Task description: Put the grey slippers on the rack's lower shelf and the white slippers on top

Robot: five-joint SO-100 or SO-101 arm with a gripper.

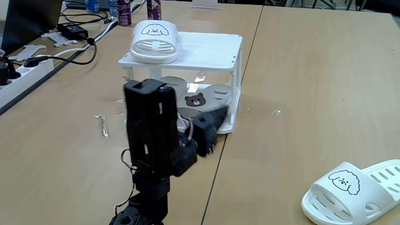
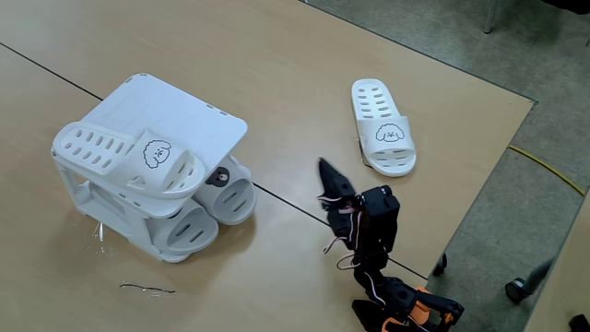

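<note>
Below, grey slippers, one white slipper atop rack

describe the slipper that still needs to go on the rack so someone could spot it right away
Start at the white two-tier rack on the wooden table; it already holds a white slipper on top and grey slippers below. The one you want is the white slipper on the table, lying alone, away from the rack, past the robot arm. It has a slotted sole and a black curly dog face, not a brown bear badge.
</note>
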